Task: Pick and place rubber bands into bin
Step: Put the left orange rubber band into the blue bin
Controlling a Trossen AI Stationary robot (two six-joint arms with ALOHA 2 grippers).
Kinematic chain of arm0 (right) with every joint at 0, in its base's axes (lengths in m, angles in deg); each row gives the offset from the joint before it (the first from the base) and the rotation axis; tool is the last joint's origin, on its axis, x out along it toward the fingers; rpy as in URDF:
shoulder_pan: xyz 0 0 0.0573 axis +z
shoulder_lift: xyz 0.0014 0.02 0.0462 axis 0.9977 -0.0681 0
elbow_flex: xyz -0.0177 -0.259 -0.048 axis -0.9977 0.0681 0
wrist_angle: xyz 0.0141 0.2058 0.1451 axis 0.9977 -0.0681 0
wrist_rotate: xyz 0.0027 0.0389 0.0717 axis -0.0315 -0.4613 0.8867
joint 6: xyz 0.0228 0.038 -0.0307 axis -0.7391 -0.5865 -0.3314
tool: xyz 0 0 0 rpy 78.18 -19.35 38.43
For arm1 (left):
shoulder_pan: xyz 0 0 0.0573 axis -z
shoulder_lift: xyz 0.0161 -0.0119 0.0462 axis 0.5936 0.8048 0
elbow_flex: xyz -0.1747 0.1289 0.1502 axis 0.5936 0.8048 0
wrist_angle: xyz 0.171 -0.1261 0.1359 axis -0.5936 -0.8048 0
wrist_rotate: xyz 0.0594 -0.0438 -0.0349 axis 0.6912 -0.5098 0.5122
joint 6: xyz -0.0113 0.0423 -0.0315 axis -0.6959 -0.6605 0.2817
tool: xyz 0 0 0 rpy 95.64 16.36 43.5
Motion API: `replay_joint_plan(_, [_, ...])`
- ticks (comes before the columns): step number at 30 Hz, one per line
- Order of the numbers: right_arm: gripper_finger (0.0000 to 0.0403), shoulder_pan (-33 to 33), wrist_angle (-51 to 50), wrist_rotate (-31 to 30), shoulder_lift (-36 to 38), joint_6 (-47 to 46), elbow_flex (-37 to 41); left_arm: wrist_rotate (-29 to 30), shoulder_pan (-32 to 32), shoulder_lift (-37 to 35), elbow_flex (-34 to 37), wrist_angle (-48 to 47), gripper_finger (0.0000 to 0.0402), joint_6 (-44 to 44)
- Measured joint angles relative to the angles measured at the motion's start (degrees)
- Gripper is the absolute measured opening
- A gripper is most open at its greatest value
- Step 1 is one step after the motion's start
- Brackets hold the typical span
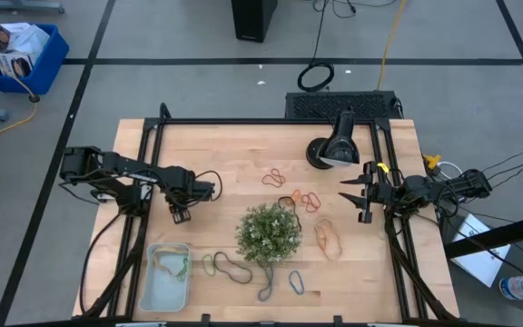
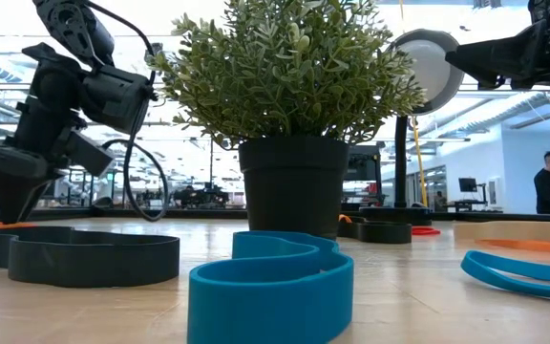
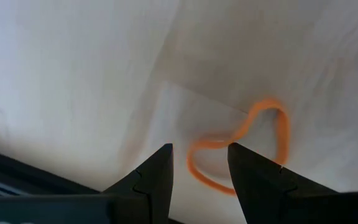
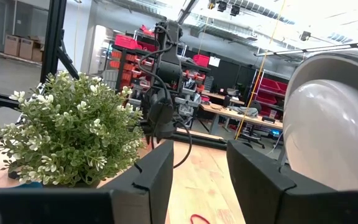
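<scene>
An orange rubber band (image 3: 248, 144) lies flat on the wooden table, looped like a heart. My left gripper (image 3: 201, 149) points down just above it, open, with one end of the loop showing between its fingertips. In the high view this gripper (image 1: 182, 215) stands left of the plant (image 1: 269, 232), beyond the pale blue bin (image 1: 150, 272), which holds a band (image 1: 172, 263). More rubber bands lie around the plant: orange (image 1: 273, 177), tan (image 1: 328, 236), dark (image 1: 225, 265), blue (image 1: 296, 282). My right gripper (image 1: 357, 195) waits open at the right, raised and level, holding nothing.
A black desk lamp (image 1: 334, 150) with a pale dome stands at the back right, close to my right gripper (image 4: 201, 146). The potted plant (image 2: 289, 105) fills the table's middle. A blue band (image 2: 270, 287) and a dark band (image 2: 94, 258) lie near the front edge.
</scene>
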Motion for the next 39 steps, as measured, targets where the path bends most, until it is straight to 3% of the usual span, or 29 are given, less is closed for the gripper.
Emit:
replay_joint_plan(16, [0.0146, -0.01, 0.0, 0.02, 0.02, 0.0, -0.01, -1.7, 0.15, 0.01, 0.07, 2.17, 0.0161, -1.46])
replay_joint_plan(27, [0.0146, 0.01, -0.02, 0.02, 0.0, 0.0, 0.01, -2.59, 0.11, 7.2, -0.54, 1.99, 0.0158, -1.89])
replay_joint_plan(30, [0.0146, 0.0, -0.04, 0.02, 0.0, 0.0, 0.0, -2.64, 0.13, 6.97, -0.52, 1.8, 0.0136, -1.9])
replay_joint_plan(39, [0.0146, -0.01, -0.04, 0.02, 0.0, 0.0, -0.01, -0.53, 0.2, 6.78, -0.42, 2.23, 0.0018, 0.08])
